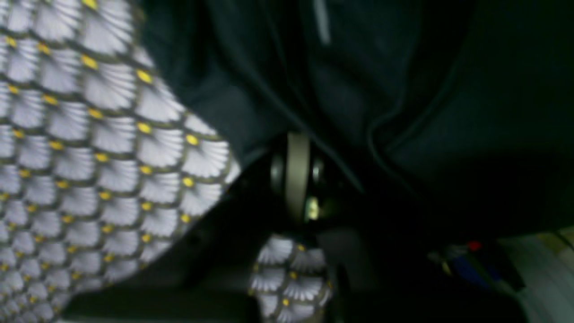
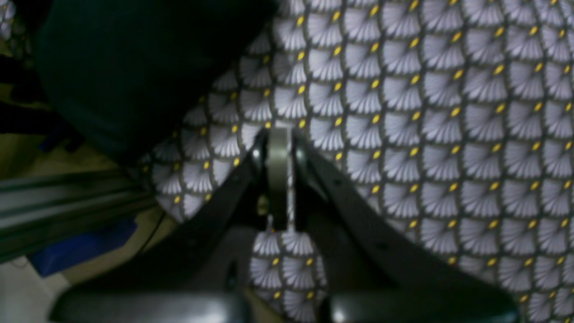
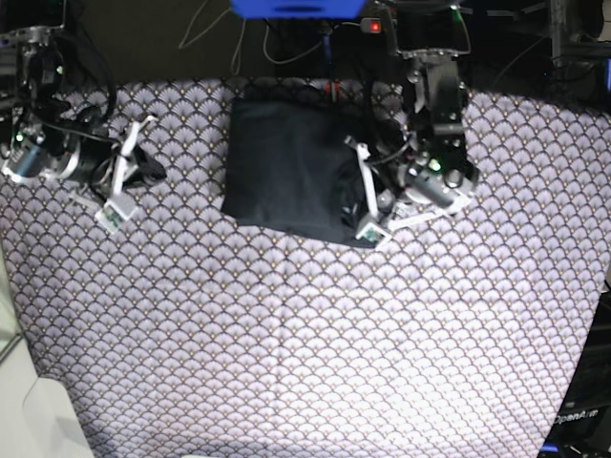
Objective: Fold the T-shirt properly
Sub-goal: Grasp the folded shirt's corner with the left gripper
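The black T-shirt (image 3: 286, 162) lies folded into a rough rectangle at the back middle of the scallop-patterned cloth (image 3: 286, 334). My left gripper (image 3: 366, 205) is at the shirt's right edge. In the left wrist view its jaws (image 1: 297, 139) are shut, with creases of the dark fabric (image 1: 381, 89) running into the tips. My right gripper (image 3: 124, 176) is far to the left, apart from the shirt. In the right wrist view it (image 2: 279, 132) is shut and empty over the patterned cloth (image 2: 426, 112), with the shirt (image 2: 125, 67) dark at the upper left.
The patterned cloth covers the whole table. A blue object (image 3: 296, 8) and cables sit beyond the back edge. Metal rails (image 2: 67, 197) run along the table edge in the right wrist view.
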`<state>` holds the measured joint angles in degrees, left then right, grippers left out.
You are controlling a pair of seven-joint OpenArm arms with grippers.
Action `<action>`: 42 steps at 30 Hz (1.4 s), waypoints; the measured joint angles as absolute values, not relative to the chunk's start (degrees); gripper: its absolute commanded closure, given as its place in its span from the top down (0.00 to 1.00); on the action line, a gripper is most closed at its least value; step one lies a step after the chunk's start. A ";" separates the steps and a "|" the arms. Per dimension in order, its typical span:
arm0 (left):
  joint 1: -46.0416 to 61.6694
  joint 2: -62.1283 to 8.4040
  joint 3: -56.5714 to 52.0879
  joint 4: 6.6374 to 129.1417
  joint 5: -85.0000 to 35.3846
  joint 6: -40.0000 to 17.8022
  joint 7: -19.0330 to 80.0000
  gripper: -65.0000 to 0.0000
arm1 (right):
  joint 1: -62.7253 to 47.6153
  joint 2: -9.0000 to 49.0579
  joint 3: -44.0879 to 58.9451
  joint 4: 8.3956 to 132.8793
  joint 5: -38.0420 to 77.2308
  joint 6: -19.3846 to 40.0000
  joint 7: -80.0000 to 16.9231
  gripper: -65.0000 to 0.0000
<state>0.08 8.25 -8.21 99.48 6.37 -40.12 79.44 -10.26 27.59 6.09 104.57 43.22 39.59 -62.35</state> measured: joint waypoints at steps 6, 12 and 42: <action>1.80 4.43 -8.27 111.18 7.33 -40.07 80.31 0.00 | -10.09 27.57 6.09 104.57 43.27 39.57 -62.04 0.00; 8.34 1.45 -7.73 111.85 6.81 -40.10 80.53 0.00 | -10.09 27.57 6.11 104.57 43.24 39.57 -61.87 0.00; 11.29 5.63 -5.78 101.71 7.40 -40.12 81.23 0.00 | -10.07 27.55 6.07 104.57 43.29 39.59 -61.84 0.00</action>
<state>11.29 5.63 -5.78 101.71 7.40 -40.12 81.23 -10.07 27.55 6.07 104.57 43.29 39.59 -61.84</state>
